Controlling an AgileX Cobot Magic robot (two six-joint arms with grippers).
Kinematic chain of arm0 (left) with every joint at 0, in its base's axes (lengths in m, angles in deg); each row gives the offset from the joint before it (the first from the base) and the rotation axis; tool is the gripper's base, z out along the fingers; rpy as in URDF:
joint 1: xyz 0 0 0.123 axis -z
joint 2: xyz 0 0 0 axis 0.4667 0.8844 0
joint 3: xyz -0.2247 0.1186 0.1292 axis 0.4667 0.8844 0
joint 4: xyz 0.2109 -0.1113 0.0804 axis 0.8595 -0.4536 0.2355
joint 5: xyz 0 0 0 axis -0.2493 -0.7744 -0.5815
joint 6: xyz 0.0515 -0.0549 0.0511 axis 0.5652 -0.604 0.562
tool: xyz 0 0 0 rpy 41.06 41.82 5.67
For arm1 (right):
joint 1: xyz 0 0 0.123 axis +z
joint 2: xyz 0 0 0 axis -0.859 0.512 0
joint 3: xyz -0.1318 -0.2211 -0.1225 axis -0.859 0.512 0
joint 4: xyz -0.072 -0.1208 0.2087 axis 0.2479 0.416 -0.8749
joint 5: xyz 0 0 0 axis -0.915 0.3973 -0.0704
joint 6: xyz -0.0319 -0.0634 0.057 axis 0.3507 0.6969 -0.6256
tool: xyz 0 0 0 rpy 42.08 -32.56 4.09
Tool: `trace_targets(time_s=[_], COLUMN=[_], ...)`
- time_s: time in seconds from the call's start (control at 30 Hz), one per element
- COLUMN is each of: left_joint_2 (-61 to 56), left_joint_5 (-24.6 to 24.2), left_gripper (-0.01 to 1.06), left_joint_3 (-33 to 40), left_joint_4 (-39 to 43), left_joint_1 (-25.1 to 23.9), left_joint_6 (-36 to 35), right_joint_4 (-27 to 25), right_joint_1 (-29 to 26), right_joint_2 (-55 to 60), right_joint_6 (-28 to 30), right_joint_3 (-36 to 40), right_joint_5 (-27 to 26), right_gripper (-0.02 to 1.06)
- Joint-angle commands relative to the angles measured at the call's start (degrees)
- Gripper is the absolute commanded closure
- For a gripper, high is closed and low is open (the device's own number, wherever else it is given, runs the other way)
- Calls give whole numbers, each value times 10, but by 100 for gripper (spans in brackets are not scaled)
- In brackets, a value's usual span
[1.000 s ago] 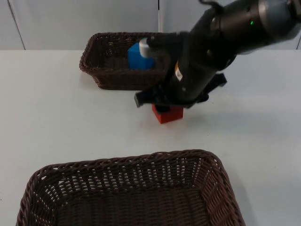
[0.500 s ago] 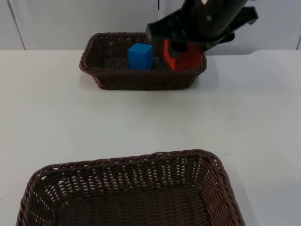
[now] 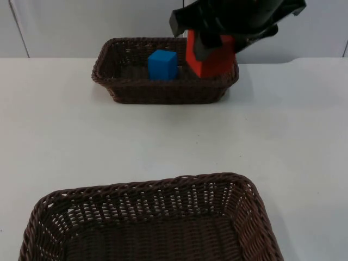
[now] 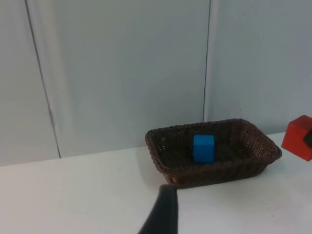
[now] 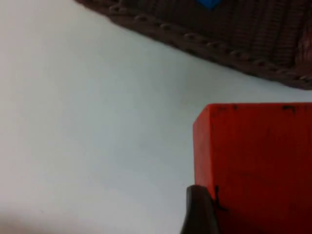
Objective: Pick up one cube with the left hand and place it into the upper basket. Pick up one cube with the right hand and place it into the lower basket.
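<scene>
In the top view we see the right gripper [image 3: 209,51] raised at about 1 o'clock, its fingers clenched on a red wooden cube [image 3: 211,56] that hangs tilted in the air in front of the right end of the upper dark brown woven wicker basket [image 3: 117,93]. That basket sits on the white tabletop [image 3: 81,141] at 12 o'clock, close to the grey partition wall [image 3: 81,24], and a blue cube [image 3: 162,64] rests upright inside it, just left of the red one. The lower dark brown wicker basket [image 3: 54,204] lies at 6 o'clock, well apart from the upper one. From the right wrist view the red cube [image 5: 256,165] sits against a black fingertip [image 5: 199,210], with tabletop below it and the upper basket's woven rim [image 5: 195,46] beyond. The left wrist view looks across the tabletop at the upper basket [image 4: 168,165] with the blue cube [image 4: 203,148] in it and the red cube [image 4: 301,138] beside its far end; of the left gripper [image 4: 162,214], which waits, we see one black fingertip, and we cannot tell how its fingers stand.
</scene>
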Motion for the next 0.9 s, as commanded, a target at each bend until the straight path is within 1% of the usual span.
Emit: trace_targets(time_s=[0.0,0.13,0.17,0.3,0.33,0.47,0.5,0.63,0.87], left_joint_2=[-5,-5,-5,-5,-5,-5,-5,-5,-5], left_joint_5=[0,-1,-1,-7,-7,-10,-10,-12,-15], left_gripper=[27,27,27,27,27,27,27,27,27], left_joint_3=[-3,-3,-3,-3,-3,-3,-3,-3,-3], left_joint_4=[4,4,4,13,13,18,18,19,21], left_joint_1=[1,1,1,1,1,1,1,1,1], left_joint_6=[0,0,0,0,0,0,0,0,0], right_joint_4=[-13,-7,-7,7,7,29,29,32,31], right_joint_1=[14,44,44,82,82,134,134,165,187], right_joint_2=[-9,-9,-9,-9,-9,-9,-9,-9,-26], right_joint_6=[25,26,26,30,30,30,30,30,30], right_joint_3=[-2,-1,-1,-1,-1,-1,-1,-1,3], right_joint_5=[7,17,17,35,35,53,53,65,72], right_gripper=[105,105,105,105,105,105,105,105,105])
